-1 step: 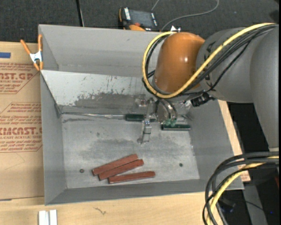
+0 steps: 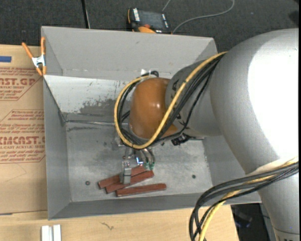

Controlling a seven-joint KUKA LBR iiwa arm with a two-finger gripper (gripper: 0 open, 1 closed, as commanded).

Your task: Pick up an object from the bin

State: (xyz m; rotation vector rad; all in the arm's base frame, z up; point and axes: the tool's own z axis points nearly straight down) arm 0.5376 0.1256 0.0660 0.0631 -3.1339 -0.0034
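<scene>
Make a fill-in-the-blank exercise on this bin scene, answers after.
The gripper is down over a few flat sticks coloured ____. The sticks lie on the floor of the bin, toward the view's ____ edge. The arm reaches in from the view's ____. The rounded cover on its wrist is ____.
Missing words: brown; bottom; right; orange.

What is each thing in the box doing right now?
Brown sticks: lying flat, overlapping in a small pile near the bin's front wall.
Gripper: low in the bin, right over the pile.
Bin: upright, floor scuffed.
</scene>
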